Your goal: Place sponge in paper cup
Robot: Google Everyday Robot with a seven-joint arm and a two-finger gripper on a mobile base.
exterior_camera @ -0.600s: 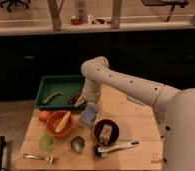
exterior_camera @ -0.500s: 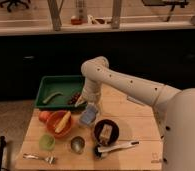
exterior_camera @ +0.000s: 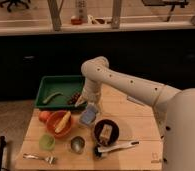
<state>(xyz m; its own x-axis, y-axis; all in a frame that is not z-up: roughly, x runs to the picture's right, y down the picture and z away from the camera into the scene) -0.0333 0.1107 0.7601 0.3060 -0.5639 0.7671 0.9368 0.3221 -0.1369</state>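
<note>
My gripper (exterior_camera: 87, 103) hangs from the white arm over the middle of the wooden table, just in front of the green tray. It is shut on the top edge of the blue-grey sponge (exterior_camera: 88, 116), which hangs tilted between the orange bowl and the dark bowl. The paper cup (exterior_camera: 47, 142), small and pale green, stands upright near the table's front left, below the orange bowl and well to the left of and in front of the sponge. Its mouth is uncovered.
An orange bowl (exterior_camera: 55, 128) holds a yellow piece. A shiny metal cup (exterior_camera: 77, 144) stands right of the paper cup. A dark bowl (exterior_camera: 97, 131), a white-handled utensil (exterior_camera: 118, 147), a fork (exterior_camera: 38, 158), an orange fruit (exterior_camera: 43, 115) and the green tray (exterior_camera: 61, 82) surround them.
</note>
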